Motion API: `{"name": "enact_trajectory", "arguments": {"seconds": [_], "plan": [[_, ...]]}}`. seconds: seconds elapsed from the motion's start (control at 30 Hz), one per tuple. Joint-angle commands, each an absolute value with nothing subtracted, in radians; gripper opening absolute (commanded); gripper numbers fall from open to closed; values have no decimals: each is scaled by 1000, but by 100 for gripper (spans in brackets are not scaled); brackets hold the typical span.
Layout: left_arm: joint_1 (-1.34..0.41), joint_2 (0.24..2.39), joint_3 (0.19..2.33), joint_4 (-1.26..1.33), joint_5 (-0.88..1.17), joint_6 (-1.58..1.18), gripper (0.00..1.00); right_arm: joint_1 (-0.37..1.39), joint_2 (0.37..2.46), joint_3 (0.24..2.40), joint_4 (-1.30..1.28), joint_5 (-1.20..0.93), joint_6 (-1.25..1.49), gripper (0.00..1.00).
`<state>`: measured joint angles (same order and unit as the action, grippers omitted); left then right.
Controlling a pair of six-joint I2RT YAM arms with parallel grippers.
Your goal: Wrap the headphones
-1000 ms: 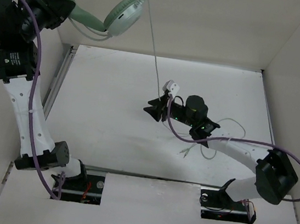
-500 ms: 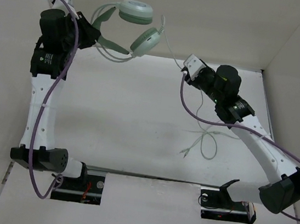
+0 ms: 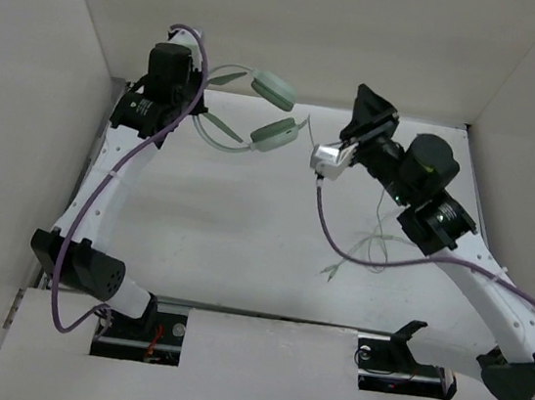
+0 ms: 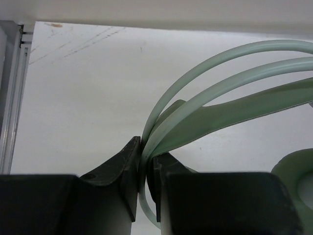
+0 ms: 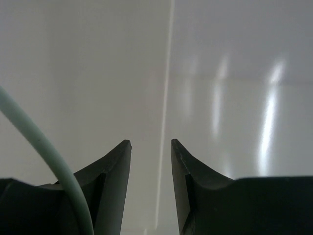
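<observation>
We hold the headphones (image 3: 274,135) above the far left of the counter (image 3: 207,212), left hand (image 4: 145,152) clenched on the headband, but with the right hand (image 5: 150,144) released and the cord (image 5: 44,147) lying outside its fingers, we risk losing the cord.

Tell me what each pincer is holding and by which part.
Left pincer clamps the pale mint-green over-ear headphones by the thin headband. Right pincer holds nothing; the thin pale-green cord passes beside it, ungripped.
</observation>
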<state>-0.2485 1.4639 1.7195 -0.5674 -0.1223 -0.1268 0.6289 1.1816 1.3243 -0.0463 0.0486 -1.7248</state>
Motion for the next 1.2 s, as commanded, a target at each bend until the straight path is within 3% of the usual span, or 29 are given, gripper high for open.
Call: {"name": "enact_trajectory", "arguments": {"seconds": [0.0,0.07,0.3,0.53,0.8,1.17], "plan": [[-292,1457,1729,-486,-156,-101,0,802,1069,1271,-55,-141,-1813,0],[-324,1465,1727,-483,-156,-80,0,894,1055,1250,-89,-187,-1786,0],[-438,1451,1704,-483,-146,-15,0,941,1140,1321,-66,-225,-1727,0],[-611,1404,1683,-494,-126,144,0,791,1161,1286,4,-232,-1689,0],[-640,1322,1560,-508,-65,195,0,641,1121,1273,23,-222,-1694,0],[-742,1338,1654,-564,95,201,0,625,1135,1253,29,-235,-1476,0]]}}
